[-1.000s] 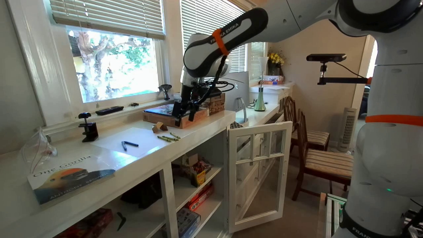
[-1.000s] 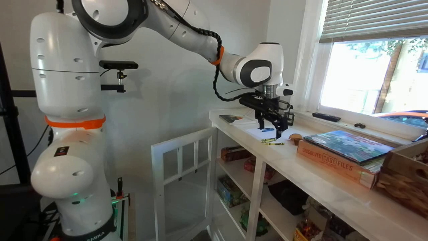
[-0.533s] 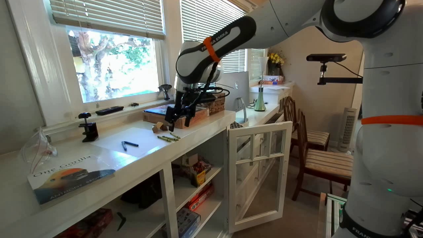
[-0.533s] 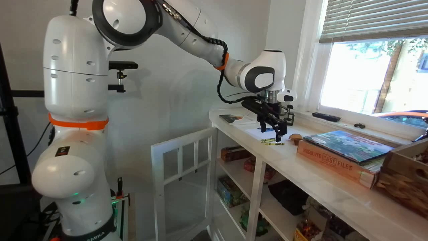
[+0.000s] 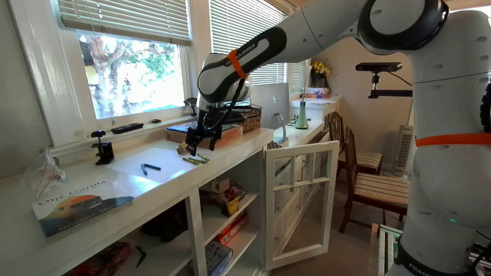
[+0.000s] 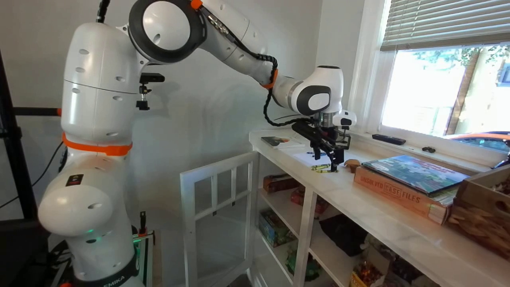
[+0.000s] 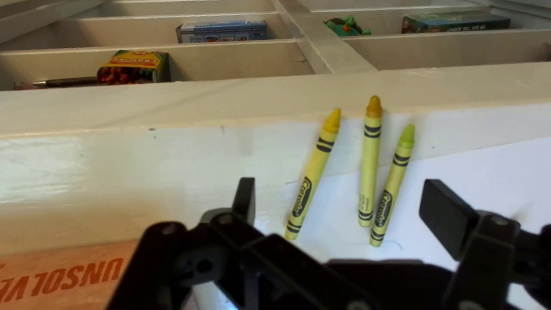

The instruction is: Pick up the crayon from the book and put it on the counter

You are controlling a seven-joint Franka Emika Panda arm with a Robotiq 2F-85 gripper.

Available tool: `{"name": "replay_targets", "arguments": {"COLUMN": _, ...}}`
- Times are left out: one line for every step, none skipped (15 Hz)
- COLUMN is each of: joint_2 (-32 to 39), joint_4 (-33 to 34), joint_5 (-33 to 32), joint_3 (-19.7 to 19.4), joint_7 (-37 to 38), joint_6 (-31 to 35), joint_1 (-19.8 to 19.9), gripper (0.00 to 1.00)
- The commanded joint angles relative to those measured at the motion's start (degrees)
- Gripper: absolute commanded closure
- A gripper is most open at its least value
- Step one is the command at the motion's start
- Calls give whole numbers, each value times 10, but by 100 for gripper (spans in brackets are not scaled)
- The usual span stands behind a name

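Gripper: fingers spread, near the counter; in the wrist view crayons show in the gap between them; whether a fingertip touches one, cannot tell
Crayons: three, yellow-wrapped, lying across the edge of the paper, tips past it at the counter's front edge; two just beside each other, the yellow-tipped one slightly apart
Paper: flat on the counter, two blue sticks on it
Book: flat on the box
Box: orange, on the counter
Gorilla book: cover up, well apart from the crayons
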State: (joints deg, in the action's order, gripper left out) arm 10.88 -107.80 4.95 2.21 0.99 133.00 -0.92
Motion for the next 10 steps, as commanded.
{"name": "replay_targets", "arguments": {"joint_2": 21, "joint_4": 18, "joint_5": 0, "joint_3": 0, "joint_7": 14, "joint_6": 10, "joint_1": -6, "gripper": 4}}
{"name": "replay_targets", "arguments": {"joint_2": 24, "joint_4": 21, "joint_5": -1, "joint_3": 0, "joint_7": 13, "joint_6": 13, "joint_1": -7, "gripper": 4}}
{"name": "replay_targets", "arguments": {"joint_2": 26, "joint_4": 23, "joint_5": -1, "joint_3": 1, "joint_7": 14, "joint_6": 14, "joint_1": -8, "gripper": 4}}
{"name": "replay_targets", "arguments": {"joint_2": 28, "joint_4": 26, "joint_5": -1, "joint_3": 1, "joint_7": 14, "joint_6": 13, "joint_1": -8, "gripper": 2}}
{"name": "replay_targets", "arguments": {"joint_2": 30, "joint_4": 28, "joint_5": -3, "joint_3": 2, "joint_7": 14, "joint_6": 14, "joint_1": -10, "gripper": 2}}
{"name": "replay_targets", "arguments": {"joint_2": 32, "joint_4": 28, "joint_5": -4, "joint_3": 2, "joint_7": 15, "joint_6": 15, "joint_1": -11, "gripper": 1}}
{"name": "replay_targets", "arguments": {"joint_2": 33, "joint_4": 30, "joint_5": -4, "joint_3": 2, "joint_7": 15, "joint_6": 14, "joint_1": -12, "gripper": 2}}
{"name": "replay_targets", "arguments": {"joint_2": 36, "joint_4": 32, "joint_5": -6, "joint_3": 2, "joint_7": 15, "joint_6": 15, "joint_1": -13, "gripper": 2}}
{"name": "replay_targets", "arguments": {"joint_2": 38, "joint_4": 35, "joint_5": -6, "joint_3": 2, "joint_7": 15, "joint_6": 14, "joint_1": -14, "gripper": 4}}
{"name": "replay_targets", "arguments": {"joint_2": 40, "joint_4": 37, "joint_5": -7, "joint_3": 2, "joint_7": 15, "joint_6": 14, "joint_1": -15, "gripper": 6}}
